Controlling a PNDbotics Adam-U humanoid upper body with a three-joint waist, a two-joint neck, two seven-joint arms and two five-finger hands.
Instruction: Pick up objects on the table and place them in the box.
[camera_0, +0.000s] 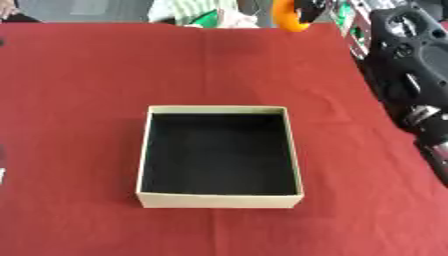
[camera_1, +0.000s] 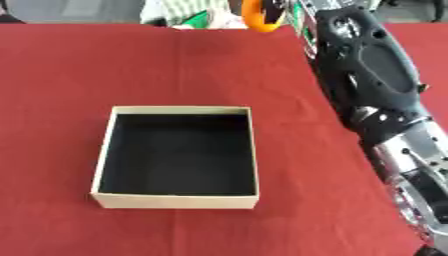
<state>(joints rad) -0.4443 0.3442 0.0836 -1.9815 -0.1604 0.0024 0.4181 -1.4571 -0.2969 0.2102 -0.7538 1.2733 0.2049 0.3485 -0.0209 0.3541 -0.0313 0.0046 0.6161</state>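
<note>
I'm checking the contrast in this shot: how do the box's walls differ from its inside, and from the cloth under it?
The box has pale tan outer walls, while its inside is black and holds nothing. The tablecloth is red and lies flat, while the box walls stand upright on it. All three are plain, unpatterned surfaces.

Table under red cloth (camera_0: 79, 75), 1 open tan box (camera_0: 219, 201) with black inside, near the middle

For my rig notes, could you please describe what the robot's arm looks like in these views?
Only the right arm shows, along the right edge: bulky glossy black shells with rounded housings, giving way lower down to a silver metal joint. A robot hand is partly visible at the top edge, and I can make out no markings.
</note>
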